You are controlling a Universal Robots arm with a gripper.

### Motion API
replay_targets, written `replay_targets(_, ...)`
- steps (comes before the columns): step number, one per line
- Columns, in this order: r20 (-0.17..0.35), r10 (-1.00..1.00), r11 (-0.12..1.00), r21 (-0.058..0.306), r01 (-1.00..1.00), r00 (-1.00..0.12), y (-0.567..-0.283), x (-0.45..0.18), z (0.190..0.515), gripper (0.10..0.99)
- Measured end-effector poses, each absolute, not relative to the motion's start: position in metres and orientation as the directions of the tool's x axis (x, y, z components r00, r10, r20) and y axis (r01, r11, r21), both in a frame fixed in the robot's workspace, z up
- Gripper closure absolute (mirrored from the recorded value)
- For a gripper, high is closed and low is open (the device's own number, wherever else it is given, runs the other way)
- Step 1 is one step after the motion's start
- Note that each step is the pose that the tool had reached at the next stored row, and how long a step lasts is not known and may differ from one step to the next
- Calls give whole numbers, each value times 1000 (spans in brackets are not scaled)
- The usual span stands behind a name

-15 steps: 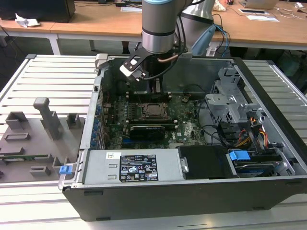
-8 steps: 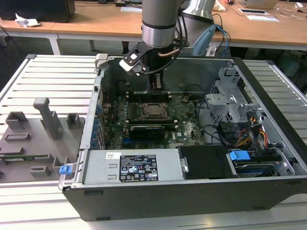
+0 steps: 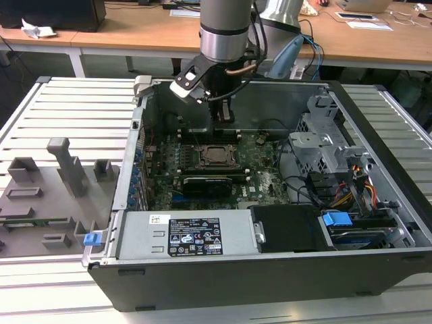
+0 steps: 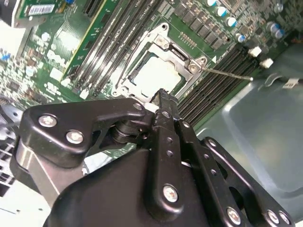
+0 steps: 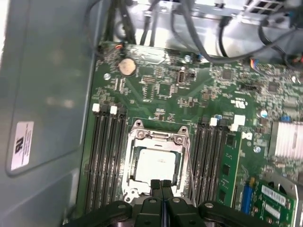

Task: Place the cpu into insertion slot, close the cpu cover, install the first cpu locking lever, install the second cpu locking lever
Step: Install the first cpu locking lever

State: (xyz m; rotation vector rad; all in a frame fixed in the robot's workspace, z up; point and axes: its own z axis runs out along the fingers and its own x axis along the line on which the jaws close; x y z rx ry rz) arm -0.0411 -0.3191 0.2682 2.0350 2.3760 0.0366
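One cpu in socket just beyond claw, pinched together w/ nothing held.

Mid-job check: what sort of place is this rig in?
Likely a robotics lab or office workshop: an open black desktop computer case lies on a slatted grey metal table, a grey tray of part holders sits beside it, and wooden desks stand behind.

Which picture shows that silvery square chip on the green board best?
The first wrist view: it looks almost straight down on the cpu, framed by the cpu cover. The second wrist view shows it slanted, with the gripper across one edge. The exterior view shows it from far off.
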Motion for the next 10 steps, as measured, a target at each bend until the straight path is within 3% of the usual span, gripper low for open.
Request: replay_targets(10, 4, 951, 309, 26, 951, -309, -319, -41, 268, 980)
